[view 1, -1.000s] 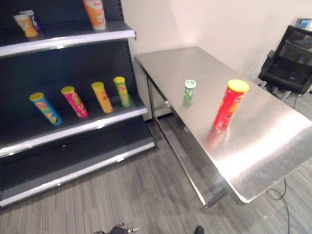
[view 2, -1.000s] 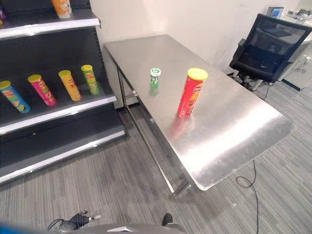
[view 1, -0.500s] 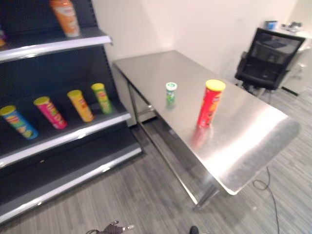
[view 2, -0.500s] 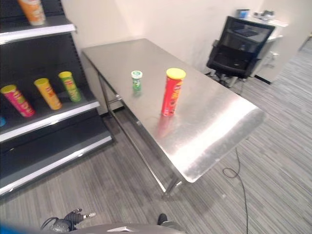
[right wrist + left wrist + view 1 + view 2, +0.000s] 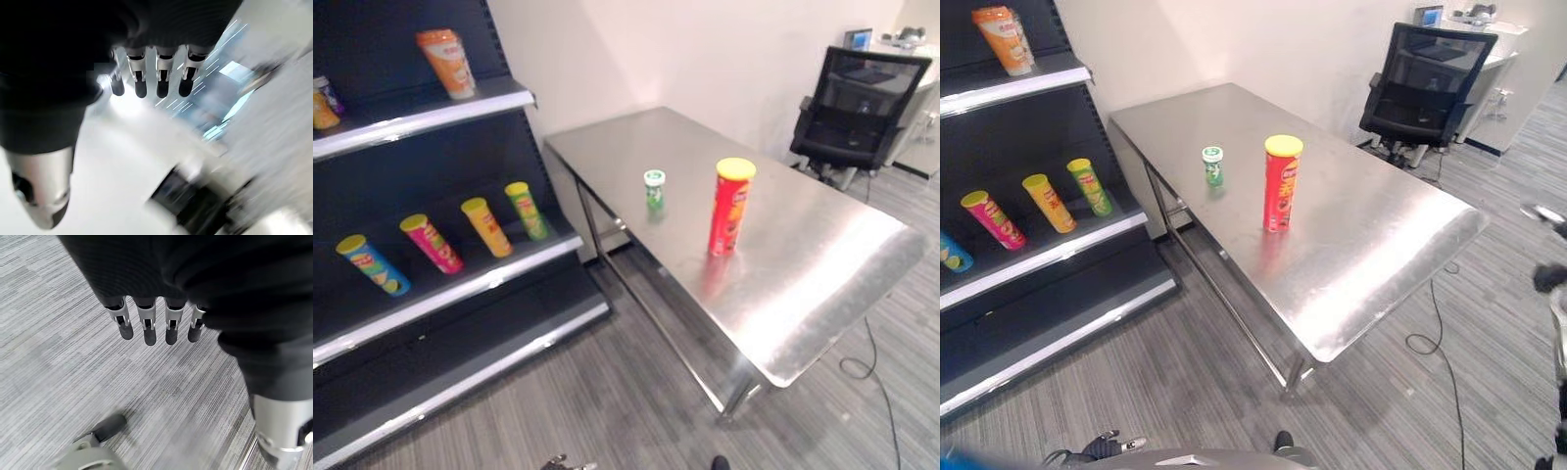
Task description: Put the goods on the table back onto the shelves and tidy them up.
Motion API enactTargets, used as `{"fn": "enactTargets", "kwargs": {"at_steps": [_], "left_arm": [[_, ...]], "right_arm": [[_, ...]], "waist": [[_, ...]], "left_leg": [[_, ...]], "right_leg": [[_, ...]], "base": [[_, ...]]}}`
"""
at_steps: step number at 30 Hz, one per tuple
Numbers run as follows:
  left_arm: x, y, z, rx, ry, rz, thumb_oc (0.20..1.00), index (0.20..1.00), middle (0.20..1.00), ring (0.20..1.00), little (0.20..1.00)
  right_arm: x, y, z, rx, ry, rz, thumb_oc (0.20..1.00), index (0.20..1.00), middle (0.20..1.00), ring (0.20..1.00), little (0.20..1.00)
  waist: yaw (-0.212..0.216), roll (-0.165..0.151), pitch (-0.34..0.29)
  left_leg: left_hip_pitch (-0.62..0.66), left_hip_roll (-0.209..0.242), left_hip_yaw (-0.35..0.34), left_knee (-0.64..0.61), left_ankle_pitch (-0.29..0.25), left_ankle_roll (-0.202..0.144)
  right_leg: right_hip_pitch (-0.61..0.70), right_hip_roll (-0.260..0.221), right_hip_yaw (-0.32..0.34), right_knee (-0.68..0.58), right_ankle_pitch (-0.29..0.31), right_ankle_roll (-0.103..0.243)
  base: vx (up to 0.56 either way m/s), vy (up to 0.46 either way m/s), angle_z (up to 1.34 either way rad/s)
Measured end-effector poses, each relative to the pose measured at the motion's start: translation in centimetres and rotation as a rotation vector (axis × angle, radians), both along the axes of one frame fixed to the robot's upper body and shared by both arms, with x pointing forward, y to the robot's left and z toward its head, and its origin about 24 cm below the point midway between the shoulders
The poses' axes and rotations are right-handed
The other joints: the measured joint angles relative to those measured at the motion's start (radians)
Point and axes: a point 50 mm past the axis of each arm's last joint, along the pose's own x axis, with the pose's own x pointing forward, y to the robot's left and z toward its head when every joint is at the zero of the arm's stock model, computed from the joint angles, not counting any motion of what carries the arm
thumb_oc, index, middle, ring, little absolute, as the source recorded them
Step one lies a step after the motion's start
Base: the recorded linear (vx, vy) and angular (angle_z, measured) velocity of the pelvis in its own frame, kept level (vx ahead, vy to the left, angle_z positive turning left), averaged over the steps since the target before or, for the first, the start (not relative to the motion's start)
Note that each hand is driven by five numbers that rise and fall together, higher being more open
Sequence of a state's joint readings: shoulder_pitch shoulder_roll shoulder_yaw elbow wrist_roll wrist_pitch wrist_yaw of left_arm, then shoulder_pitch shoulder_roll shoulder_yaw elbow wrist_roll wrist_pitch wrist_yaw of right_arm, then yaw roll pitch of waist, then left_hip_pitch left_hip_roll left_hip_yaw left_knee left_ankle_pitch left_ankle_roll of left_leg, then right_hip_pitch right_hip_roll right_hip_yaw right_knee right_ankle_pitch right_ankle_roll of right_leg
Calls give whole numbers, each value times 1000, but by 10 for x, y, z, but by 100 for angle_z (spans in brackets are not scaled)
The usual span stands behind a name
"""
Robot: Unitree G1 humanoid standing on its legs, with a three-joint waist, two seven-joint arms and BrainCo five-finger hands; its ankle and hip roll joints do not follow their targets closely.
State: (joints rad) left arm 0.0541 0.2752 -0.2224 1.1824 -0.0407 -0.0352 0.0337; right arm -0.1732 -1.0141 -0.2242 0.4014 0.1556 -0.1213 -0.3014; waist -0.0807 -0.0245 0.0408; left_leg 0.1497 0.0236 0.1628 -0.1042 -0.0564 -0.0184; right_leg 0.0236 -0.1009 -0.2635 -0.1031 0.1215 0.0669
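A tall red can with a yellow lid (image 5: 728, 208) stands upright near the middle of the steel table (image 5: 822, 274). A small green can with a white lid (image 5: 654, 189) stands a little behind it, towards the shelves. My left hand (image 5: 149, 330) hangs over the carpet with straight fingers and holds nothing. My right hand (image 5: 163, 81) is open and empty too; it shows at the right edge of the right eye view (image 5: 1548, 278), well clear of the table.
The dark shelf unit stands left of the table. Its middle shelf (image 5: 460, 294) carries blue (image 5: 374, 265), pink (image 5: 431, 245), yellow (image 5: 486, 226) and green (image 5: 527, 211) cans in a row. An orange can (image 5: 449, 63) is on the upper shelf. A black office chair (image 5: 862, 108) stands beyond the table.
The camera has swung, shifting the whole scene. My right hand has come up into the right edge of the right eye view. Both cans stand where they were.
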Motion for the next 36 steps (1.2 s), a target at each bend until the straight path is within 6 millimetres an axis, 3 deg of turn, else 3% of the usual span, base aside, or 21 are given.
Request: {"fn": "enactTargets", "kwargs": {"at_steps": [8,14,17,24,36], "left_arm": [[-9,1,-1,5,23,-4,1000,1000,1000,1000,1000],[-13,2,-2,5,30,0,1000,1000,1000,1000,1000],[-13,1,-2,4,30,1,1000,1000,1000,1000,1000],[-10,1,-1,1,20,-3,1000,1000,1000,1000,1000],[-10,1,-1,2,13,-2,1000,1000,1000,1000,1000]], "right_arm": [[39,36,28,-82,15,202,1000,1000,1000,1000,1000],[47,45,34,-31,-10,271,1000,1000,1000,1000,1000],[51,50,26,40,12,330,1000,1000,1000,1000,1000],[72,80,0,7,230,488,1000,1000,1000,1000,1000],[90,88,9,-115,285,469,1000,1000,1000,1000,1000]], "waist": [[60,-33,17],[70,-41,40],[72,-33,48],[78,-37,52],[108,-37,67]], "left_leg": [[-7,1,-48,0,12,2],[-5,-1,-71,1,14,1],[-5,-1,-83,0,14,-1],[-3,1,-94,0,12,-9],[-9,3,-121,2,25,-13]], "right_leg": [[20,-6,-52,0,-7,4],[35,-11,-71,1,-14,8],[40,-11,-83,4,-16,6],[48,-11,-96,3,-20,6],[57,-11,-123,4,-24,3]], "base": [[5,-31,20],[5,-26,14],[8,-24,7],[8,-31,6],[3,-32,7]]}}
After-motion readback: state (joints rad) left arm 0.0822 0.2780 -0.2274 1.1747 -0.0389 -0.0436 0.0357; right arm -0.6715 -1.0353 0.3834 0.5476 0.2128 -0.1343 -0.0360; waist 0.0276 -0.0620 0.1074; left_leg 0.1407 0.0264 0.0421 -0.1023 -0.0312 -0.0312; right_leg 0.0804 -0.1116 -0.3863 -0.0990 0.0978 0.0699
